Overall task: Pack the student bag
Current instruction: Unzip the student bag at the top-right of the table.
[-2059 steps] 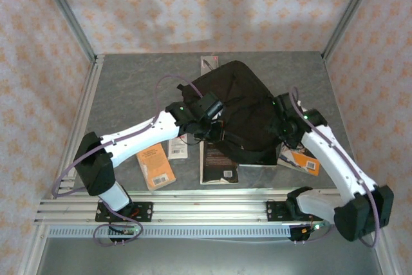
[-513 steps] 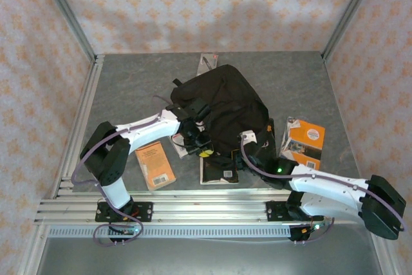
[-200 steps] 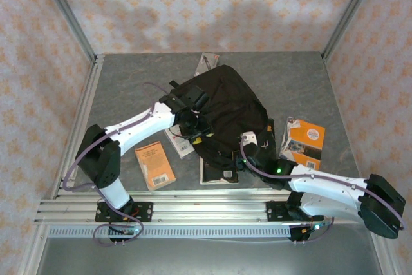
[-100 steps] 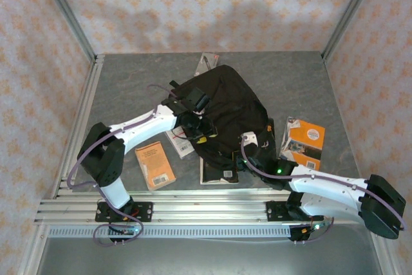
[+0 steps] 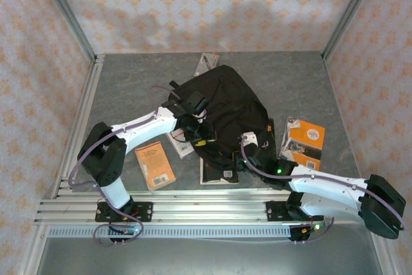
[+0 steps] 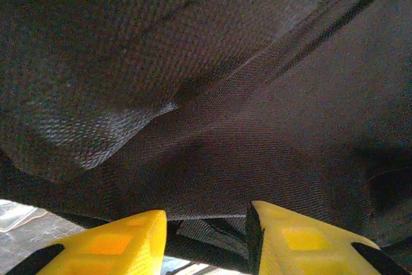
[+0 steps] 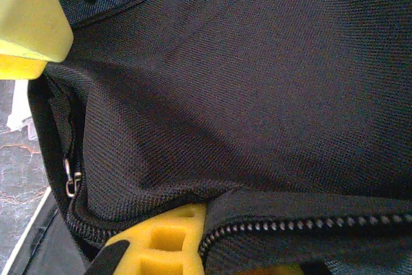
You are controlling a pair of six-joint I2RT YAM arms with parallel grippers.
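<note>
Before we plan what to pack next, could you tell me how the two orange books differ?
The left orange book lies left of the bag; the right orange book lies right of the bag. The left orange book's cover is plain orange with dark print; the right orange book's has a white disc and a photo band across the middle. Both lie on the table, outside the bag.

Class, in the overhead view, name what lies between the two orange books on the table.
In the top view, the large black fabric backpack and a black-covered book partly under it lie between them.
</note>
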